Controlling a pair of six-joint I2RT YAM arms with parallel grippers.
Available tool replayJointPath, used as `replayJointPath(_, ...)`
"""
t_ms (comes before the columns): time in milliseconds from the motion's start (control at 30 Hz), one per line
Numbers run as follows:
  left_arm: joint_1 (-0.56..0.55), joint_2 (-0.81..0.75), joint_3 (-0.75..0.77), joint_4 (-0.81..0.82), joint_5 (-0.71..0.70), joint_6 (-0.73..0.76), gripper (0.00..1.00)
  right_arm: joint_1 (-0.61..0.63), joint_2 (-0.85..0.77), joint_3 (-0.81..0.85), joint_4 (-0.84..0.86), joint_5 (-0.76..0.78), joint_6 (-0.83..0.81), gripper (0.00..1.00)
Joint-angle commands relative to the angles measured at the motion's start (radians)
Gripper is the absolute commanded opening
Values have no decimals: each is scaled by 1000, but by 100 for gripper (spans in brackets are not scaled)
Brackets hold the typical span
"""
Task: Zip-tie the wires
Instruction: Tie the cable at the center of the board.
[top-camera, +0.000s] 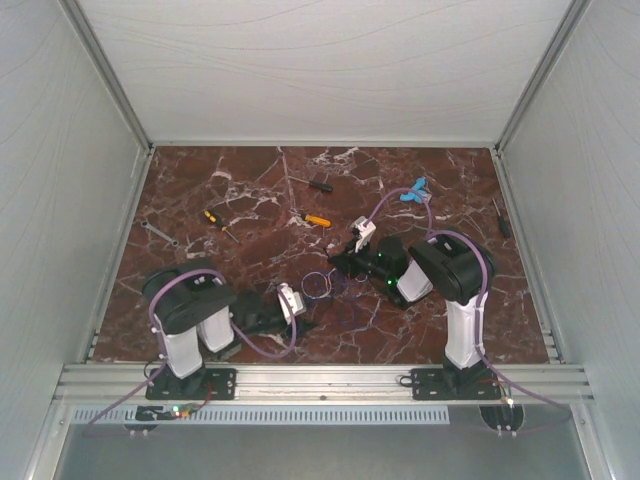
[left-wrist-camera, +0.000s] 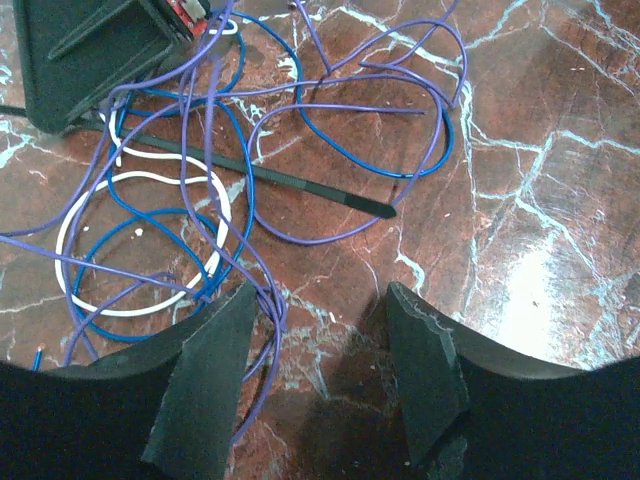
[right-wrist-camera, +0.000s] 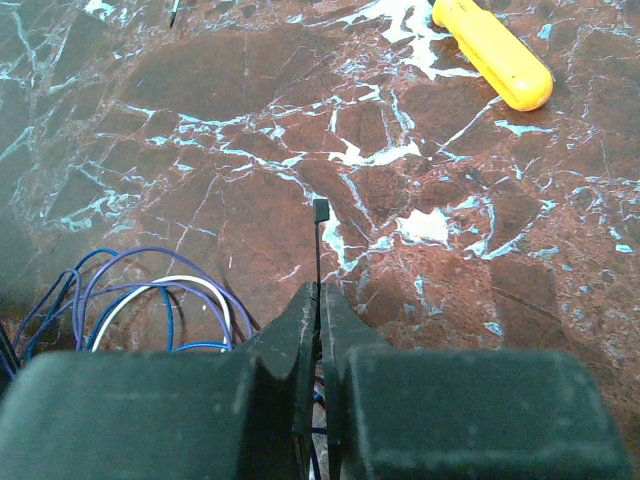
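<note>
The wires (left-wrist-camera: 200, 200) are thin purple and blue loops, with one white loop, lying on the marble between the two grippers (top-camera: 322, 285). A black zip tie (left-wrist-camera: 270, 177) lies across them. My right gripper (right-wrist-camera: 320, 290) is shut on this zip tie (right-wrist-camera: 319, 240), whose head points away from the fingers. The wires (right-wrist-camera: 150, 300) lie low on its left side. My left gripper (left-wrist-camera: 320, 295) is open just above the table, and one purple wire runs along the inside of its left finger (left-wrist-camera: 215, 370). In the top view the left gripper (top-camera: 298, 305) and right gripper (top-camera: 338, 268) face each other over the wires.
An orange-handled screwdriver (top-camera: 316, 220) (right-wrist-camera: 495, 50), a yellow-black one (top-camera: 212, 217) and a black one (top-camera: 318, 184) lie farther back. A wrench (top-camera: 160, 235) lies at the left, a blue clip (top-camera: 414, 190) behind the right arm and a dark tool (top-camera: 500, 218) at the right edge.
</note>
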Motion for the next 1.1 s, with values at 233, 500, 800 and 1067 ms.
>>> replayJointPath(233,2,41,79,283,90,111,43,-7,35,24,14,-17,14,0)
replayJointPath(500,1,39,112,283,100,132,43,-7,34,24,9,-14,20,0)
replayJointPath(800,-2,82,160,283,135,132,26,-8,38,11,30,-20,54,0)
replayJointPath(1067,-10,109,200,283,169,108,28,-8,61,-30,116,31,148,0)
